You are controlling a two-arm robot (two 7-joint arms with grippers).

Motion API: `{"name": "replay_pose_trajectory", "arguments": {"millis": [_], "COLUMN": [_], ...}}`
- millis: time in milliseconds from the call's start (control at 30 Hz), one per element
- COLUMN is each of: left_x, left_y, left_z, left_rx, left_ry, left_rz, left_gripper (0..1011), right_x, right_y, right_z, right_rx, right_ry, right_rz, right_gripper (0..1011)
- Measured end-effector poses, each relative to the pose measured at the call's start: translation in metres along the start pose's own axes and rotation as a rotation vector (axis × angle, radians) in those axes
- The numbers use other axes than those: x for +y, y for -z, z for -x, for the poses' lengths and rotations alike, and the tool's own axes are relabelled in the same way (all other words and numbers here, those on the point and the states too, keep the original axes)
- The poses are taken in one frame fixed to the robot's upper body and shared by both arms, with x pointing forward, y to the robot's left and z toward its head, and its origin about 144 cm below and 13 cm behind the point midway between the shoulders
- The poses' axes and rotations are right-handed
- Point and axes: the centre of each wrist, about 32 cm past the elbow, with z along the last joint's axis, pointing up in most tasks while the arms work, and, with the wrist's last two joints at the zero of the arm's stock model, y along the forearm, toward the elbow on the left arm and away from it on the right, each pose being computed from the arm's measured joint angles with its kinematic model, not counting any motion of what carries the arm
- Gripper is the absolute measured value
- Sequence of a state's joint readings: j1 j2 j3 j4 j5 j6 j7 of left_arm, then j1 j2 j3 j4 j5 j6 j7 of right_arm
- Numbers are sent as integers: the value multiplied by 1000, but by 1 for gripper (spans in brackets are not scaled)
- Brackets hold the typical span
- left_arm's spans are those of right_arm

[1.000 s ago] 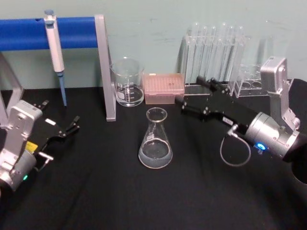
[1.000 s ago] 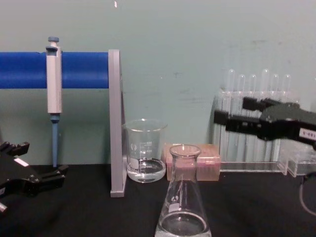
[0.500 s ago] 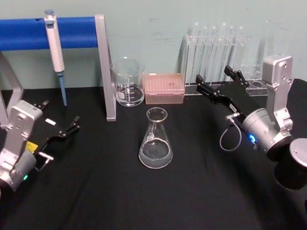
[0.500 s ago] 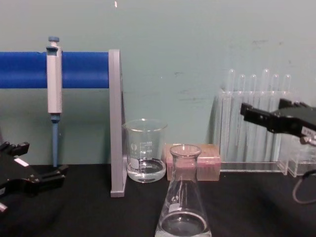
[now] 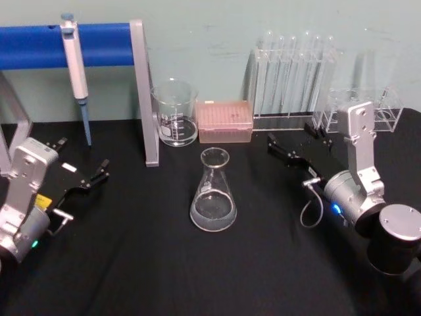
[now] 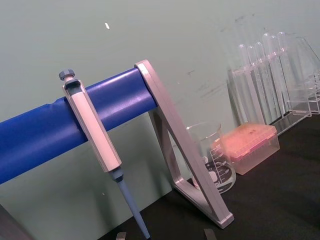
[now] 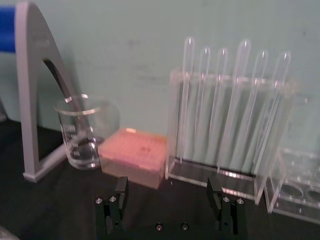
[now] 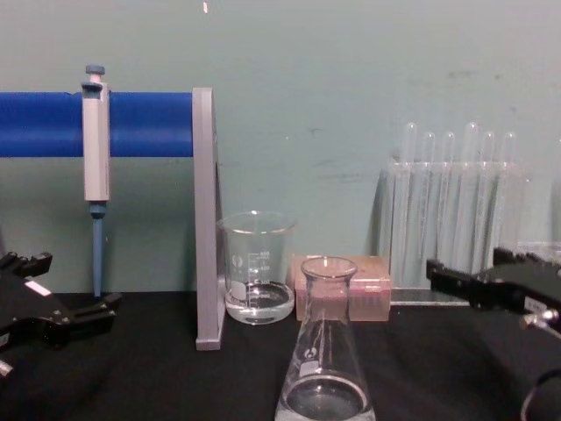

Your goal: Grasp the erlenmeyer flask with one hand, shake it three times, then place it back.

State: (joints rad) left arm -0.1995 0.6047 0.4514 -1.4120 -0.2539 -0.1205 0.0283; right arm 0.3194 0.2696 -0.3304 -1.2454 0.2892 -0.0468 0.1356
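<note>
I see the black worktop (image 5: 131,276) under my right pincer (image 5: 295,143), spread and holding nothing. The erlenmeyer flask (image 5: 213,193) stands upright well to its left, apart from it, white markings too faint to read. My left pincer (image 5: 82,172) sits spread, parked far left.
</note>
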Motion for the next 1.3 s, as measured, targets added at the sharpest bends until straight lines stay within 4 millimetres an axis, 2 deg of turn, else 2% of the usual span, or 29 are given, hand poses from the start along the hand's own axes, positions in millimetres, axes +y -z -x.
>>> {"name": "replay_pose_trajectory", "arguments": {"millis": [467, 1300], "left_x": [0, 0], "left_y": [0, 0], "left_z": [0, 0], "left_rx": [0, 0], "left_ry": [0, 0], "left_rz": [0, 0], "left_gripper": [1001, 1001], "right_x": [2, 2], "right_y": [14, 15], "right_z": [-1, -1], "right_rx": [-4, -8], "right_ry": [4, 1], "right_rz": [86, 94], "right_gripper": [1002, 1002]}}
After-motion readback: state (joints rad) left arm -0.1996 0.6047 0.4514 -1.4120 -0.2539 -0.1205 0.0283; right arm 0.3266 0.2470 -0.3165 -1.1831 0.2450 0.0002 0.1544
